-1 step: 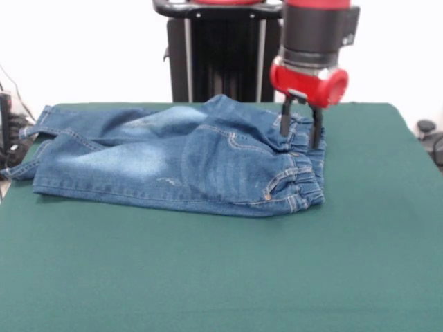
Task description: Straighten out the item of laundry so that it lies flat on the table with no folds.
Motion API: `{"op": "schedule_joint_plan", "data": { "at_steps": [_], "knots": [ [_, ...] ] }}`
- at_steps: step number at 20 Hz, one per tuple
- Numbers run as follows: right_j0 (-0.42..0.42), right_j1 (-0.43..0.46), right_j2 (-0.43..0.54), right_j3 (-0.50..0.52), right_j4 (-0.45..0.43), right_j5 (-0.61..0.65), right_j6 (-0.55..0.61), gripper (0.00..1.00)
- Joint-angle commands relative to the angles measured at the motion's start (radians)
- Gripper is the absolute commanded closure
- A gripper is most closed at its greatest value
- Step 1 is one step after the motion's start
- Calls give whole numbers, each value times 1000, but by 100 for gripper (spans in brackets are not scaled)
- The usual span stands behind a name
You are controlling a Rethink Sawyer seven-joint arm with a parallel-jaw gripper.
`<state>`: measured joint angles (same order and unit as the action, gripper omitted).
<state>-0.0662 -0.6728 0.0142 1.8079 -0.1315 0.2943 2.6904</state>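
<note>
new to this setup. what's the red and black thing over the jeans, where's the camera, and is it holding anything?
The red and black thing is a robot arm that comes down from above. At its end is the gripper, with two thin black fingers pointing down. There is only one picture, taken by a camera across the table that looks towards the robot.

On the large table with the dark green felt-like top lies a small pair of blue denim jeans, with faded patches and orange-tan stitching. The jeans are folded over on themselves, with the elastic waistband to the picture's right and the legs to the left.

The fingers are apart and hover well above the waistband. They are not gripping anything. Nothing has been lifted off the table.
</note>
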Motion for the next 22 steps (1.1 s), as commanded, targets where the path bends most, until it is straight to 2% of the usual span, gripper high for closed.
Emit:
{"op": "schedule_joint_plan", "data": {
  "at_steps": [1,5,10,15,19,22],
  "knots": [
    [98,224,-119,-51,86,-108,262,0],
    [139,276,-215,-61,102,-123,222,0],
    [171,315,-270,-81,135,-112,197,0],
    [95,339,-170,-95,139,-170,122,0],
    [22,286,-58,-60,129,-166,78,0],
    [1,254,-10,-44,130,-154,73,0]
  ]
}}
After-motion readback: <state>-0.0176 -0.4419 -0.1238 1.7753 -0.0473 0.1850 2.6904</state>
